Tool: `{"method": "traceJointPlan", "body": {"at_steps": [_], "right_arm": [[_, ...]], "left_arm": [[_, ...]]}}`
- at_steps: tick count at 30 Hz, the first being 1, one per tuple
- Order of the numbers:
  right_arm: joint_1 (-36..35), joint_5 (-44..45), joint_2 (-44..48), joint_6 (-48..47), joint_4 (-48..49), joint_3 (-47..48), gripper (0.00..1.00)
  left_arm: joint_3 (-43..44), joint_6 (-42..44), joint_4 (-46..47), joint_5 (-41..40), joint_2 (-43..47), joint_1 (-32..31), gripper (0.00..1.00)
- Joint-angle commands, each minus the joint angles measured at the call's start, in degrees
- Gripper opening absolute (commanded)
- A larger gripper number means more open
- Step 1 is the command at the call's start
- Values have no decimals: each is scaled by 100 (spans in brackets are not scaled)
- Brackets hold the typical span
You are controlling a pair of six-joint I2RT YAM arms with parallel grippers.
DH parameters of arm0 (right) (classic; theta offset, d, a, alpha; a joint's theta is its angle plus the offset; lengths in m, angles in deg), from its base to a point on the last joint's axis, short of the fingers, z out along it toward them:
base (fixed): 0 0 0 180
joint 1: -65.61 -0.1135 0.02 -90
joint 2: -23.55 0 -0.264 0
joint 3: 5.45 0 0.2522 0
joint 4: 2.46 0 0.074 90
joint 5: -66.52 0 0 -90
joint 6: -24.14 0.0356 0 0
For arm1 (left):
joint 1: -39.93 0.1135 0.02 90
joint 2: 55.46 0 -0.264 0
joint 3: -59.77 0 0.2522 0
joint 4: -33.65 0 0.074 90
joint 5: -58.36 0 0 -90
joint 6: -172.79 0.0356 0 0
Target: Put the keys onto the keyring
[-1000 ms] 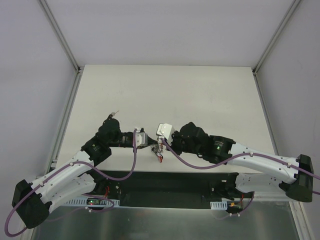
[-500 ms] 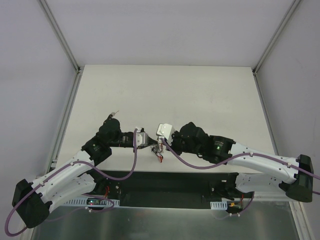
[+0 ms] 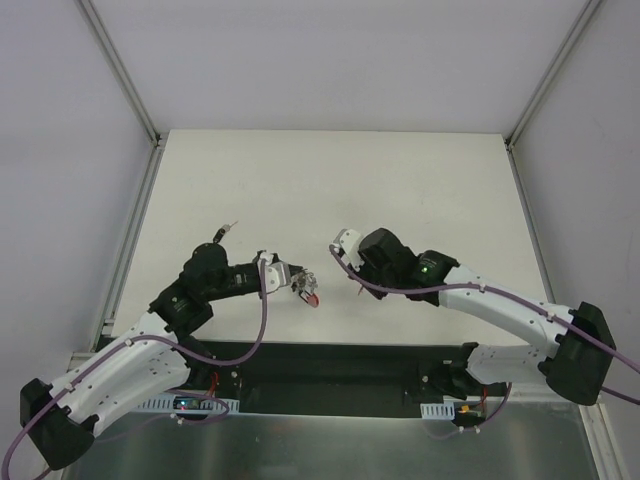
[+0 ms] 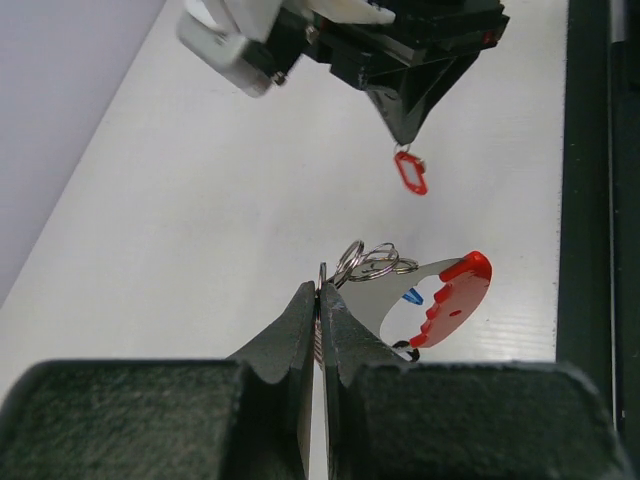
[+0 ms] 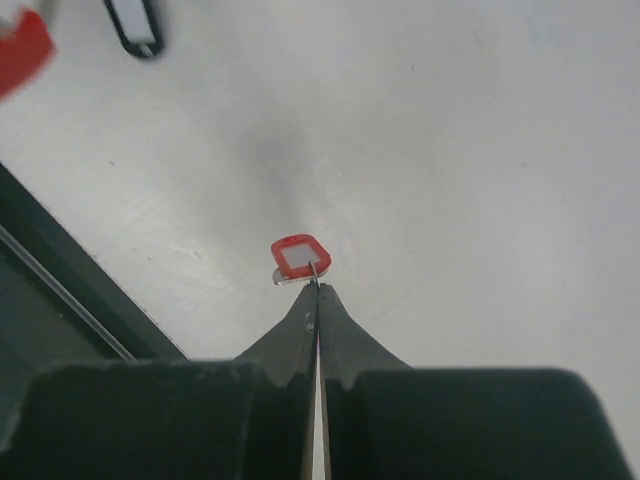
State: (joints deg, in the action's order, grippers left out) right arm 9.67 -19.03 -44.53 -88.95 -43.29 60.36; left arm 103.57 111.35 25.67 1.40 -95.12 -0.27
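red tag (image 5: 300, 257): hung by its thin wire loop from the very tips of the right fingers (image 5: 311, 318); its white label is turned up toward the wrist camera; it is held clear of the desk (image 5: 480, 150), with a soft shadow cast beneath it.
right fingers: pressed together, with the tag's loop pinched between the tips.
keyring (image 4: 368, 263): its silver coils are seen just beyond the tips of the left fingers (image 4: 308, 322), toward the right of the wrist view; one coil is caught edge-on between the tips.
left fingers: closed tight on that coil, with no gap shown.
red clip (image 4: 455, 298): hung off the coils, further right of the left fingertips; curved and notched.
blue key (image 4: 410, 297): only a sliver is seen, between the coils and the clip.
black tag (image 5: 140, 25): seen far beyond the right fingertips, up and to the left; whether it rests on the desk cannot be told.
tag and keyring: set well apart; the tag is seen beyond the left fingertips, not touching the coils.
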Motion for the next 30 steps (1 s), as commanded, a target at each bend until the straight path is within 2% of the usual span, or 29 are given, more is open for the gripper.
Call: {"method": "traceJointPlan", "body": {"at_steps": [1, 7, 11, 15, 25, 28, 30], "right_arm": [[285, 608, -476, 182, -992, 208, 1], [453, 777, -1637, -169, -1301, 700, 1], [461, 715, -2664, -345, -1274, 1236, 1], [453, 557, -3315, -477, -1274, 1790, 1], [435, 233, -4319, -661, -1371, 2696, 2], [409, 188, -4416, -662, -1362, 2810, 8], [418, 136, -4390, -653, -1310, 2819, 18]], "left_arm": [[28, 326, -24, -894, 371, -31, 0], [28, 721, -349, -1325, 810, 30, 0], [10, 792, -385, -1309, 1039, 100, 0], [19, 818, -402, -1238, 1066, 145, 0], [63, 757, -411, -948, 1013, 312, 0], [72, 748, -411, -896, 987, 364, 0], [81, 739, -411, -869, 951, 373, 0]]}}
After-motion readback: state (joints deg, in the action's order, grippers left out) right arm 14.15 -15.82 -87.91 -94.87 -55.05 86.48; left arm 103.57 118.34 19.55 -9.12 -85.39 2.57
